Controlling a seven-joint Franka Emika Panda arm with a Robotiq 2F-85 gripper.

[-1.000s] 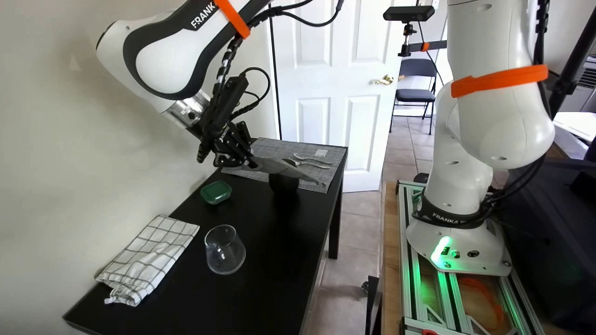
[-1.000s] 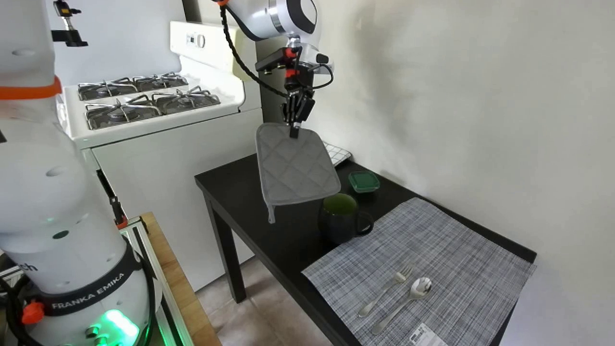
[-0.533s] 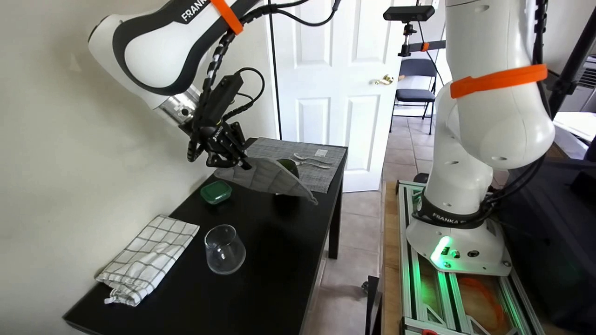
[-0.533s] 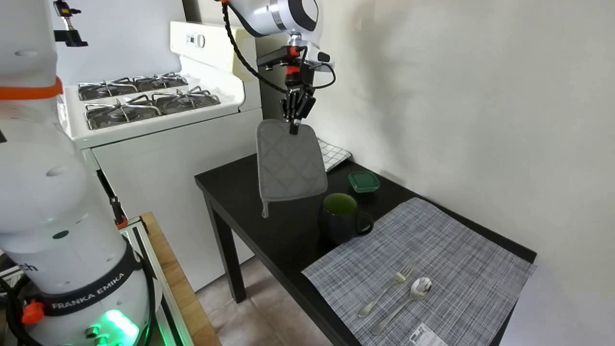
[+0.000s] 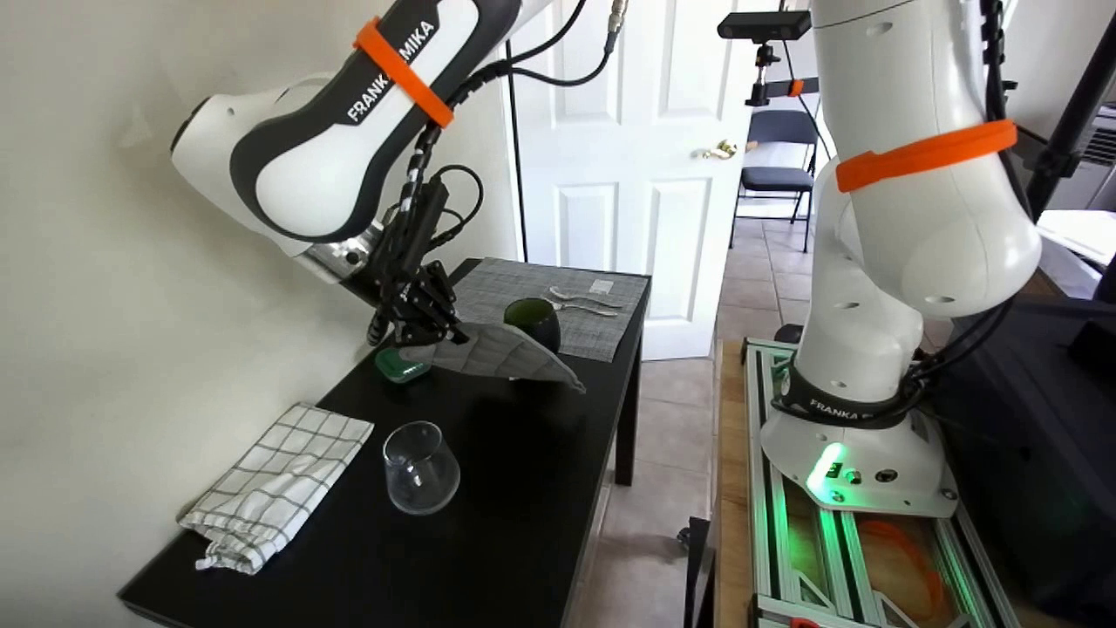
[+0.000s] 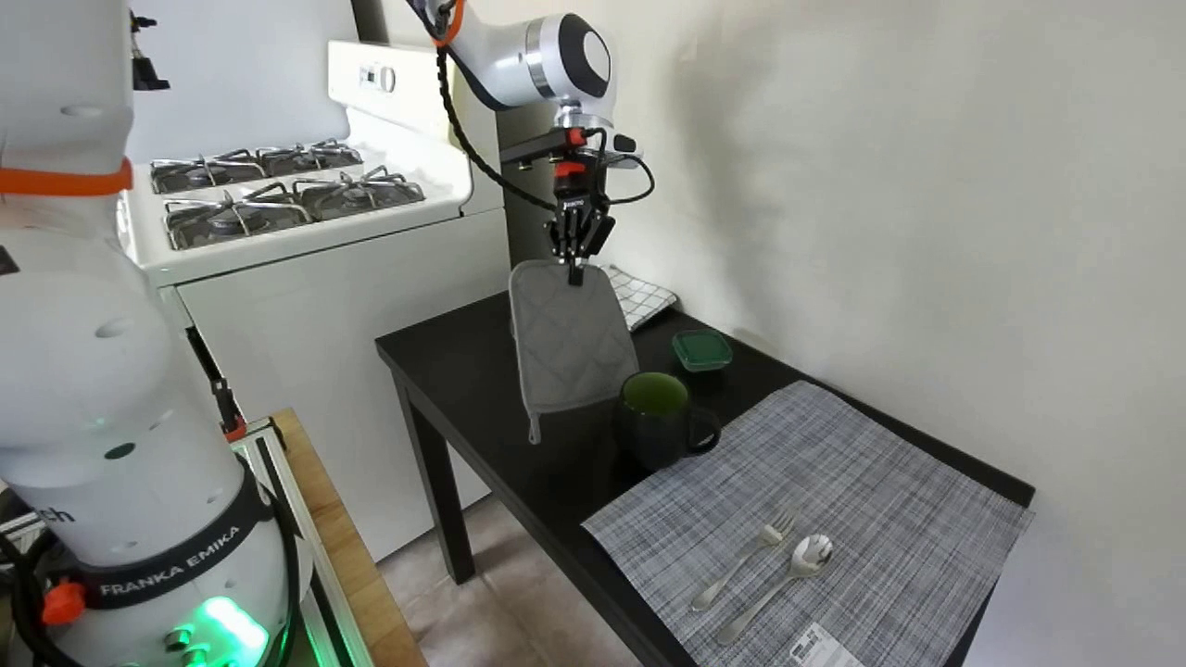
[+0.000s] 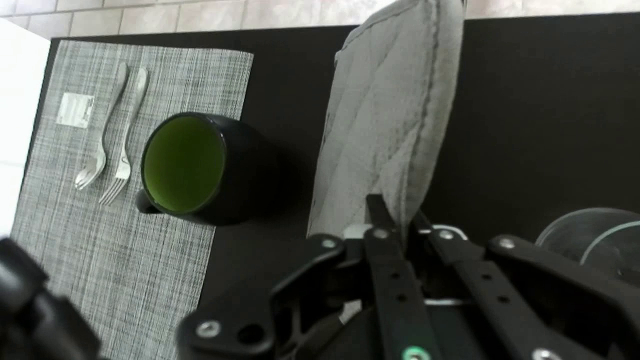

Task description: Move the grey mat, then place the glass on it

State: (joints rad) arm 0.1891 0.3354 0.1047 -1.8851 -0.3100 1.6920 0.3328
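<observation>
On the table (image 5: 488,554) the glass (image 5: 422,480) stands near the cloth (image 5: 283,475), with the mug (image 6: 652,428) well apart from both; the gripper (image 7: 398,211) pinches the mat (image 6: 573,352) by one edge, holding it tilted in the air

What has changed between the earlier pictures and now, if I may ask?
The pincer and the grey mat it grips have moved lower and away from the placemat. Nothing was newly grasped or released. The glass, mug, green container and checked cloth stayed put.
</observation>
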